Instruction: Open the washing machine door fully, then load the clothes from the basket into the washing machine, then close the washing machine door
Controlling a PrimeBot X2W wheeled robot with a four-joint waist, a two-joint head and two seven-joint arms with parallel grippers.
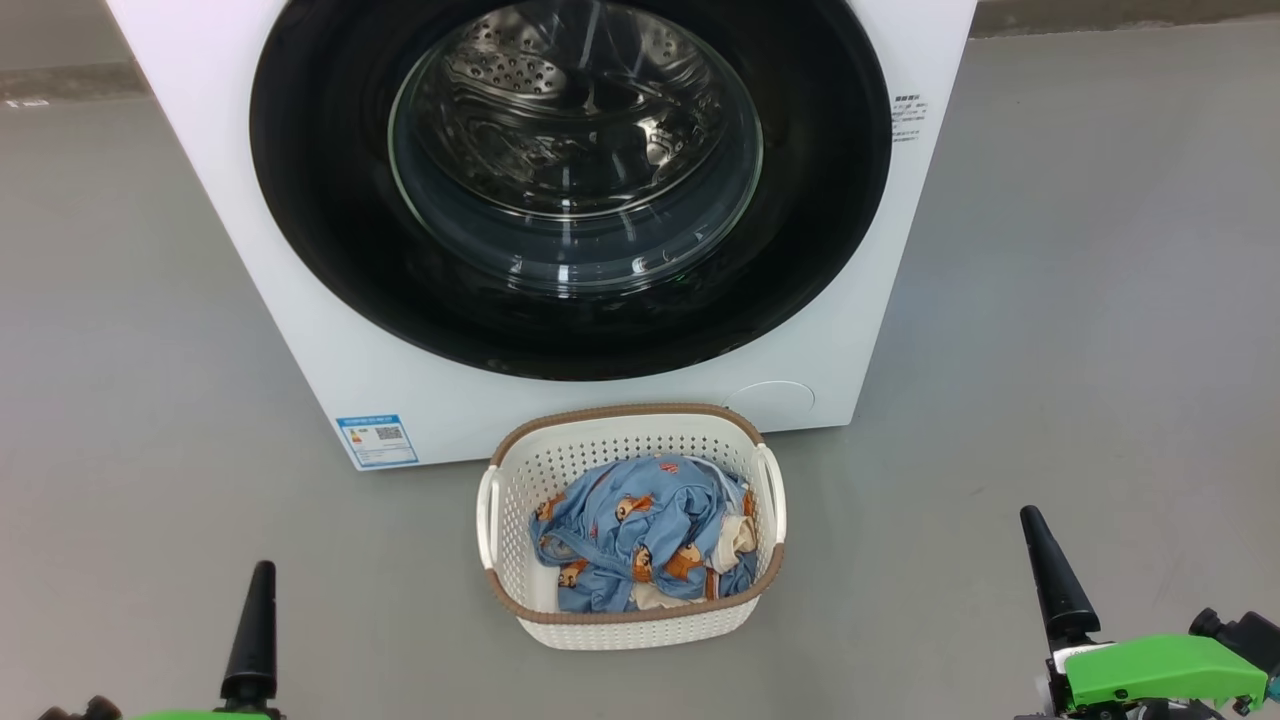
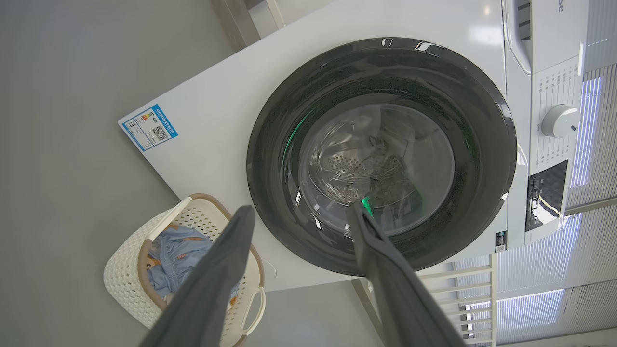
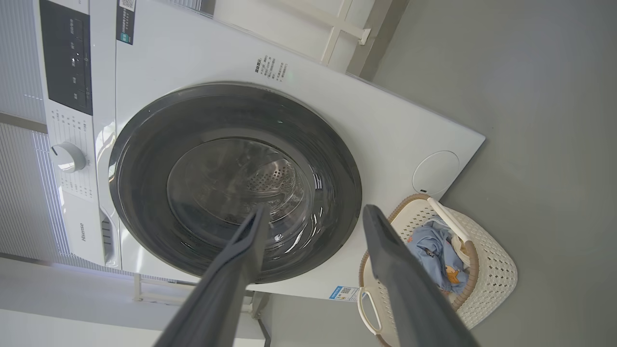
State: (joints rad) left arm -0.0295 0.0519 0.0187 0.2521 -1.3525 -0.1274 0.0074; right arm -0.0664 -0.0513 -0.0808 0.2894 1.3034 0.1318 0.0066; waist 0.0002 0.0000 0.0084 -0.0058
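Note:
The white washing machine (image 1: 300,330) stands straight ahead, and its black-rimmed round door (image 1: 570,180) lies shut against the front, the steel drum showing through the glass. On the floor just before it sits the cream basket (image 1: 632,620), holding light-blue bear-print clothes (image 1: 640,535) with some cream pieces. My left gripper (image 2: 300,208) is open and empty, well back from the machine, with one finger (image 1: 255,625) at the lower left. My right gripper (image 3: 316,208) is also open and empty, with one finger (image 1: 1052,580) at the lower right. Both are clear of the basket.
Grey floor (image 1: 1080,300) spreads on both sides of the machine and basket. The control panel with a dial (image 2: 559,120) sits along the machine's top. A white frame and slatted blinds (image 2: 530,284) stand behind the machine.

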